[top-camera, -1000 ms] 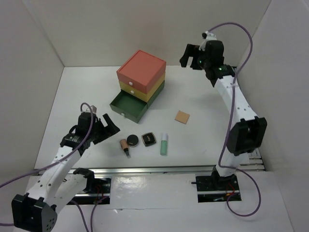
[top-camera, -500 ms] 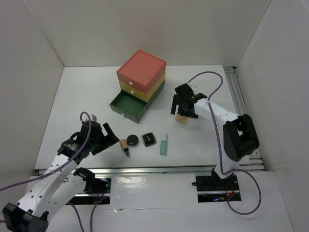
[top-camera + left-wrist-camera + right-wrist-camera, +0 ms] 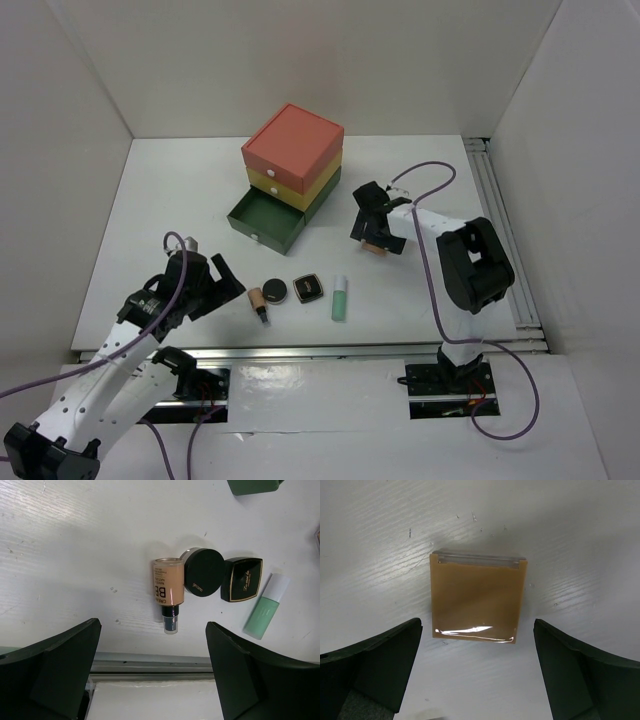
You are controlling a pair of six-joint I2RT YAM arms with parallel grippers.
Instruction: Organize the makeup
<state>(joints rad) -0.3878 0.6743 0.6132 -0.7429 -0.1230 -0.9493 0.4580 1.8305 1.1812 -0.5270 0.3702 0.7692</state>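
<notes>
A tan bottle with a dark cap (image 3: 259, 302), a round black compact (image 3: 276, 291), a square black compact (image 3: 308, 288) and a mint-green tube (image 3: 340, 298) lie in a row near the front. My left gripper (image 3: 218, 283) is open and empty just left of them. The left wrist view shows the bottle (image 3: 168, 582), round compact (image 3: 203, 572), square compact (image 3: 242, 579) and tube (image 3: 266, 607) ahead of the open left gripper (image 3: 152, 640). My right gripper (image 3: 368, 226) is open, low over a flat tan square pack (image 3: 377, 247). The pack (image 3: 477, 597) lies just ahead of the right gripper (image 3: 477, 652).
The red-yellow-green drawer box (image 3: 293, 160) stands at the back centre. Its green bottom drawer (image 3: 265, 222) is pulled open; a corner of it (image 3: 252, 486) shows in the left wrist view. White walls enclose the table on three sides. A metal rail (image 3: 150, 661) runs along the front edge.
My right arm has swung from high at the back right down to the tan pack. My left gripper has moved slightly nearer the front edge. The items have not moved.
</notes>
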